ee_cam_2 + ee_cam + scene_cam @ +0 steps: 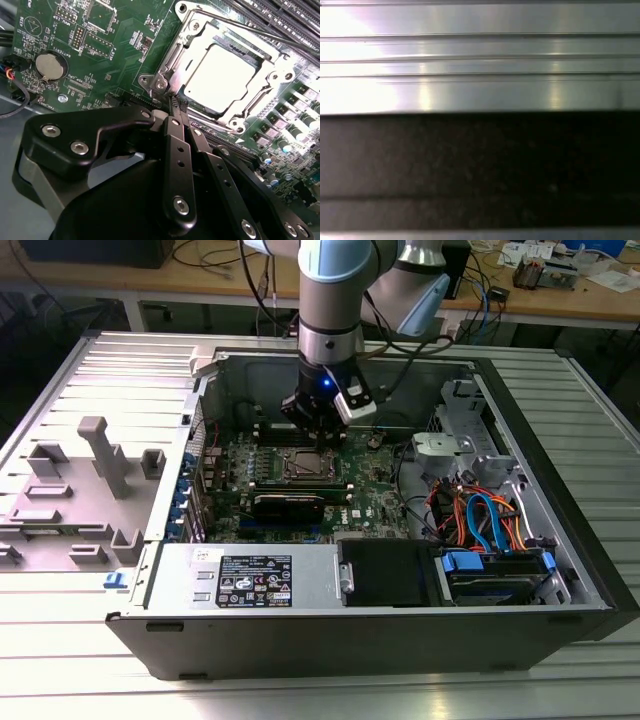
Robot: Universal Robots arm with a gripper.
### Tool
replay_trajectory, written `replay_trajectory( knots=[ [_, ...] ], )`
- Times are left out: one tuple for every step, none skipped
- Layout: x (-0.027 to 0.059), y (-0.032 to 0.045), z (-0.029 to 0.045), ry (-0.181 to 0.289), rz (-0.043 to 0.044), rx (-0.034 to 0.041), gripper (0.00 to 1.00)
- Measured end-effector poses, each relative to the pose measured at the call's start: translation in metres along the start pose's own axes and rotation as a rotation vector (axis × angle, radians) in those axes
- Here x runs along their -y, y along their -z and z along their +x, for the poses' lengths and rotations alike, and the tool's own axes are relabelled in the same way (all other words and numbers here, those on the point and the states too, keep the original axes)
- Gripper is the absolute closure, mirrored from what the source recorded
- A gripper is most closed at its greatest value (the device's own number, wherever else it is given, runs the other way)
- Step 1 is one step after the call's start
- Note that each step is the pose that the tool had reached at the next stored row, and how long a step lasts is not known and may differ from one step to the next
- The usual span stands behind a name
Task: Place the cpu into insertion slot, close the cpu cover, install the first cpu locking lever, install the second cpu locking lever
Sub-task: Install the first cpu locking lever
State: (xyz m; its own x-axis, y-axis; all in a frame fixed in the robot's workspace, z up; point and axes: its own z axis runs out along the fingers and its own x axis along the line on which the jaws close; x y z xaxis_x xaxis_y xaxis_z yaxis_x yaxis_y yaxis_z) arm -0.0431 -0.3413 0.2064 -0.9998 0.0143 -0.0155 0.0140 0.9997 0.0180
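Note:
The cpu (220, 75) lies flat in the insertion slot (305, 466) on the green board, its pale metal top showing through the window of the cpu cover (251, 108). The cover is down over the chip. A thin metal locking lever (260, 31) runs along the far side of the socket. My gripper (176, 102) is shut, its black fingers (179, 150) pressed together with the tips just off a corner of the socket frame; nothing shows between them. In the exterior view the gripper (318, 430) hangs just behind the socket inside the open computer case.
Black memory slots (280, 15) run beside the socket and a coin cell (50, 66) sits on the board. A power supply (260, 578), a drive bay with blue and orange cables (480, 525) and the case walls (560, 490) surround the board. Grey fixtures (95, 465) stand on the table.

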Motion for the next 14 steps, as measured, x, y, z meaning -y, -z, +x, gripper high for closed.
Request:
replay_trajectory(
  knots=[
    [0.0004, -0.0002, 0.0000, 0.000, 0.0001, 0.0000, 0.89],
    [0.0005, -0.0004, 0.0000, 0.000, 0.0000, 0.0001, 0.89],
    [0.0006, -0.0006, 0.0000, 0.000, 0.0000, 0.0001, 0.89],
    [0.0008, -0.0007, 0.0000, 0.000, 0.0001, 0.0000, 0.89],
    [0.0015, -0.0014, -0.0001, 0.000, 0.0004, -0.0001, 0.89],
    [0.0018, -0.0016, 0.0000, 0.000, 0.0002, 0.0000, 0.89],
    [0.0018, -0.0016, 0.0000, 0.000, 0.0002, 0.0000, 0.89],
    [0.0018, -0.0017, 0.0000, 0.000, 0.0001, 0.0000, 0.89],
    [0.0019, -0.0017, 0.0000, 0.000, 0.0001, 0.0000, 0.89],
    [0.0019, -0.0017, -0.0001, 0.000, 0.0001, 0.0000, 0.89],
    [0.0019, -0.0017, 0.0000, 0.000, 0.0001, 0.0000, 0.89],
    [0.0019, -0.0018, 0.0000, 0.000, 0.0003, -0.0001, 0.89],
    [0.0018, -0.0018, -0.0001, 0.000, 0.0004, -0.0001, 0.89],
    [0.0016, -0.0022, -0.0001, 0.000, 0.0005, -0.0001, 0.89]
  ],
)
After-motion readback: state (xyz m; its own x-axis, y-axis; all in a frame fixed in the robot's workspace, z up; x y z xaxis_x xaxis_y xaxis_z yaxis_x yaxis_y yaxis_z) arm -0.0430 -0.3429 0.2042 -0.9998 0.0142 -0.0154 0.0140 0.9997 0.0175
